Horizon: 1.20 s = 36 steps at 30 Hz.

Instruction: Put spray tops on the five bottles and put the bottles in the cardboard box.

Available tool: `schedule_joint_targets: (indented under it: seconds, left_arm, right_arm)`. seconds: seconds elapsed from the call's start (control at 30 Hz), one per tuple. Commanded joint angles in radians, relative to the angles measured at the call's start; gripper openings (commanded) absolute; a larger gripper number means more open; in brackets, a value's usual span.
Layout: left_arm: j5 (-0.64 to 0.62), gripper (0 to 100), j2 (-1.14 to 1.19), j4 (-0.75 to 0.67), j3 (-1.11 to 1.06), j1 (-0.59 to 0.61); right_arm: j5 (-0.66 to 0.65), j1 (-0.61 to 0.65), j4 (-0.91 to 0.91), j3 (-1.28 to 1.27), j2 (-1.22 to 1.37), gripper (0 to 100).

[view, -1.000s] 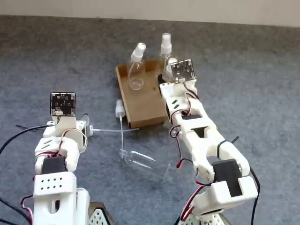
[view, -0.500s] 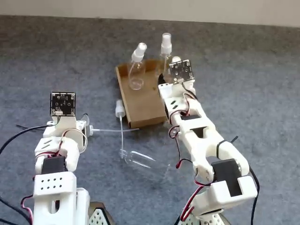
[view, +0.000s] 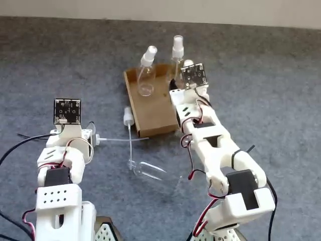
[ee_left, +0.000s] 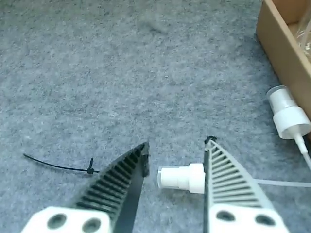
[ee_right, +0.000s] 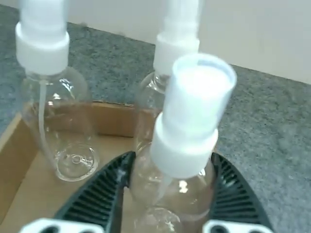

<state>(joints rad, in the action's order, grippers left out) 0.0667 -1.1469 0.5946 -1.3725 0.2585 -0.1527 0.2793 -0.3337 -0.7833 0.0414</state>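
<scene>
My right gripper (ee_right: 171, 158) is part open around a clear bottle with a white spray top (ee_right: 187, 145), upright at the far right corner of the cardboard box (view: 153, 110). Another topped bottle (ee_right: 58, 121) stands in the box, and a third (view: 177, 50) stands at its far edge. A bottle without a top (view: 155, 173) lies on the carpet between the arms. My left gripper (ee_left: 177, 143) is open, low over the carpet, with a loose spray top (ee_left: 182, 177) lying between its fingers. A second loose spray top (ee_left: 286, 116) lies beside the box.
A black zip tie (ee_left: 58, 166) lies on the grey carpet near my left gripper. The thin tubes of the loose spray tops (view: 129, 145) stretch across the carpet between the arms, close to the near edge of the box.
My right gripper has opened partway around its bottle. The left arm has kept still.
</scene>
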Motion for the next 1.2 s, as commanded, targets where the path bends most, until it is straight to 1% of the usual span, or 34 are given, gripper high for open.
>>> schedule_joint_targets:
  seconds: [0.0,0.33,0.5,0.8,0.83,0.97,1.17]
  left_arm:
    - [0.005,18,-0.01,-0.025,0.004,0.007]
    - [0.005,18,-0.01,-0.025,0.004,0.007]
    - [0.005,18,-0.01,-0.025,0.004,0.007]
    - [0.005,18,-0.008,-0.025,0.004,0.007]
    - [0.005,18,-0.008,-0.025,0.004,0.007]
    - [0.005,18,-0.008,-0.025,0.004,0.007]
    - [0.005,18,-0.008,-0.025,0.004,0.007]
  right_arm:
    - [0.005,-0.012,-0.007,0.047,-0.007,16.7]
    - [0.002,-0.012,-0.005,0.047,-0.007,17.0]
    - [0.003,-0.007,-0.004,0.045,-0.007,25.2]
    - [0.002,-0.001,-0.002,0.045,-0.045,25.6]
    - [0.002,-0.001,0.007,0.045,-0.064,25.6]
    - [0.005,-0.001,0.148,0.084,-0.163,25.6]
    - [0.005,-0.001,0.311,0.22,-0.259,25.6]
